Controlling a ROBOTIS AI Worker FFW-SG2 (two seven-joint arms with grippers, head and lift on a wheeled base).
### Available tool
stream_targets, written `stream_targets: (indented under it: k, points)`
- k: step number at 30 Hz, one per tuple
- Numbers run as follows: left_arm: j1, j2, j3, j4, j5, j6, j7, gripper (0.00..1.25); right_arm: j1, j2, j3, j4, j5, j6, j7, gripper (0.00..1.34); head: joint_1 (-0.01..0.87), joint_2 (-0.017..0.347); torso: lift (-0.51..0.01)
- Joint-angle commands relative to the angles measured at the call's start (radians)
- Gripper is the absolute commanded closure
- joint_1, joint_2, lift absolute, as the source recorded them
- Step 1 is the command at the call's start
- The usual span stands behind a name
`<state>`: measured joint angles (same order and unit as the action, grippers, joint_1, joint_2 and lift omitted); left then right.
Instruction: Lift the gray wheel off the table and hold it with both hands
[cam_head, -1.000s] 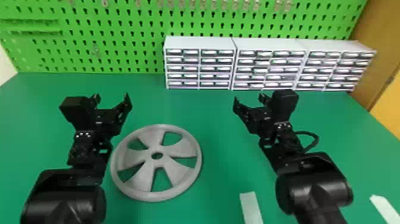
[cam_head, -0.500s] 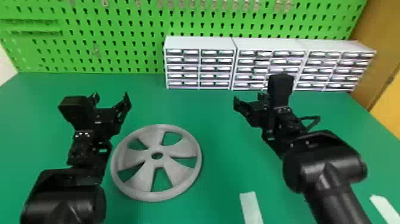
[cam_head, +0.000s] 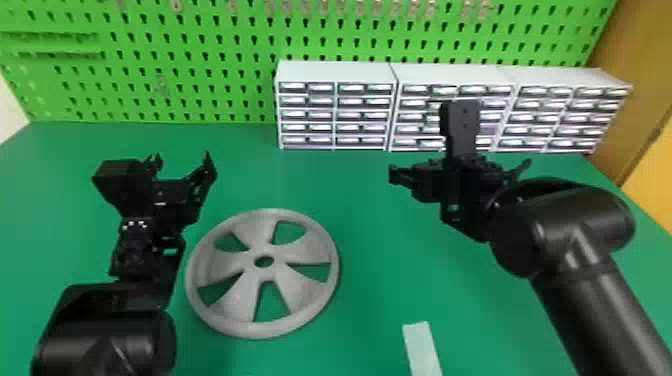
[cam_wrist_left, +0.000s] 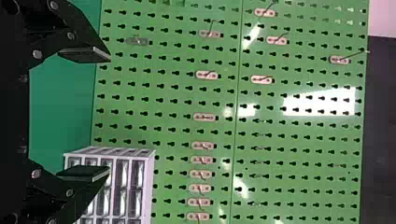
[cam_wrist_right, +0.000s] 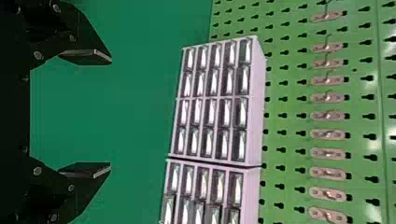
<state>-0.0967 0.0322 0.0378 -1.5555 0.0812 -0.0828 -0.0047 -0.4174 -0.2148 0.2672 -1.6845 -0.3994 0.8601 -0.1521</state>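
Lying flat on the green tabletop (cam_head: 362, 200): five-spoked gray wheel (cam_head: 236, 295)

By the wheel's dial in the head view, the left gripper (cam_head: 182, 164) sits near its 11 o'clock and the right gripper (cam_head: 421, 175) farther off toward 2 o'clock, both with fingers spread wide. White drawer cabinets (cam_head: 335, 74) stand beyond, from 1 to 2 o'clock, before the green pegboard (cam_head: 195, 82). A pale strip (cam_head: 422, 347) lies toward 4 o'clock

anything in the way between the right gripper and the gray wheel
Nothing visible stands between the right gripper and the gray wheel; the pale strip lies nearer the robot, off that path.
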Motion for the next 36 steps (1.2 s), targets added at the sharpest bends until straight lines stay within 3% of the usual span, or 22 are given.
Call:
stream_targets:
  k: [1, 5, 8, 12, 19, 21, 30, 36]
  points:
    - [0.002, 0.0, 0.01, -0.009, -0.001, 0.0, 0.002, 0.41, -0.057, -0.043, 0.084, 0.003, -0.167, 0.046, -0.116, 0.47, 0.711, 0.015, -0.098]
    - [0.002, 0.0, 0.013, -0.015, -0.008, 0.0, 0.003, 0.41, -0.096, -0.074, 0.155, 0.003, -0.308, 0.048, -0.257, 0.48, 0.711, 0.015, -0.098]
    - [0.002, 0.002, 0.017, -0.018, -0.012, 0.0, 0.005, 0.41, -0.133, -0.092, 0.207, 0.016, -0.48, 0.048, -0.42, 0.49, 0.711, 0.015, -0.098]
    - [0.002, 0.006, 0.02, -0.021, -0.014, 0.0, 0.008, 0.41, -0.173, -0.104, 0.261, 0.057, -0.625, 0.042, -0.506, 0.5, 0.711, 0.015, -0.098]
    - [0.006, 0.04, 0.002, -0.032, 0.002, 0.0, 0.042, 0.41, -0.218, -0.116, 0.343, 0.131, -0.819, 0.019, -0.567, 0.51, 0.711, 0.015, -0.098]
    - [0.006, 0.058, -0.012, -0.035, 0.012, 0.0, 0.058, 0.41, -0.236, -0.123, 0.368, 0.164, -0.894, 0.017, -0.575, 0.51, 0.711, 0.015, -0.098]
    - [0.006, 0.138, -0.075, -0.049, 0.061, 0.0, 0.135, 0.41, -0.281, -0.13, 0.448, 0.255, -1.081, 0.0, -0.596, 0.51, 0.711, 0.015, -0.098]
    - [0.005, 0.15, -0.079, -0.054, 0.064, 0.0, 0.146, 0.41, -0.331, -0.144, 0.517, 0.316, -1.19, 0.0, -0.598, 0.51, 0.711, 0.015, -0.098]
